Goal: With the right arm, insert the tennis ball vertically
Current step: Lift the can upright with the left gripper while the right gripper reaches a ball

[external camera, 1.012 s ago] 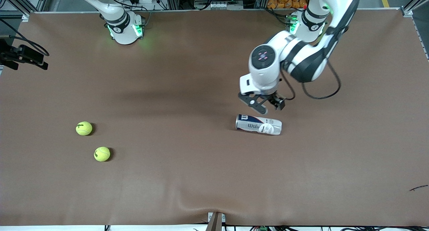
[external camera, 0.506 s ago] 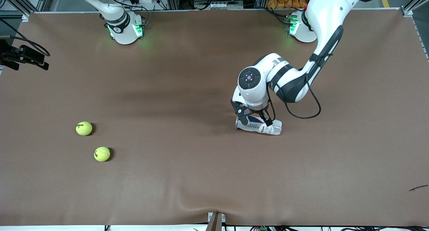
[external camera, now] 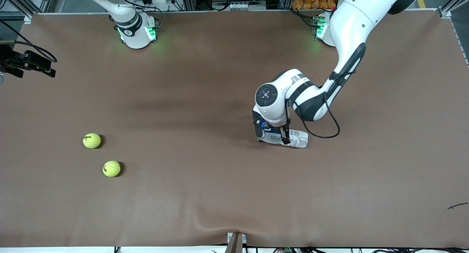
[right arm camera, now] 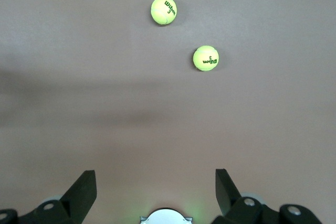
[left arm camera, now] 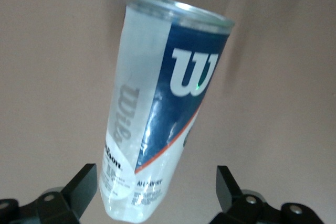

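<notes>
Left gripper [external camera: 271,134] has dropped from well above the ball can [external camera: 289,138] to just above it over the last second; the can lies on its side on the desk [external camera: 220,209], mid-desk toward the left arm's end. In the left wrist view the fingers [left arm camera: 79,190] stand wide apart either side of the can [left arm camera: 157,124], not yet pinching it, nothing held. The can has not moved. Judgement: this is the pre-grasp for standing the can upright so a ball can go in from above; closing on it looks like the next move.

Two tennis balls sit toward the right arm's end: one [external camera: 91,140] farther from the front camera, the other [external camera: 111,168] nearer, close together but apart. In the right wrist view both balls [right arm camera: 164,10] [right arm camera: 206,57] show well ahead of the right gripper [right arm camera: 155,195], which is spread open and empty, over bare desk. Right arm [external camera: 124,22] waits; its base and gripper show in the front view.

Room: wide bare desk between can and balls, nothing in the way. Can and balls are well off every desk edge. Balls could roll if nudged. A small dark scrap [external camera: 457,205] lies near the left arm's end, nearer the camera, out of the path.
</notes>
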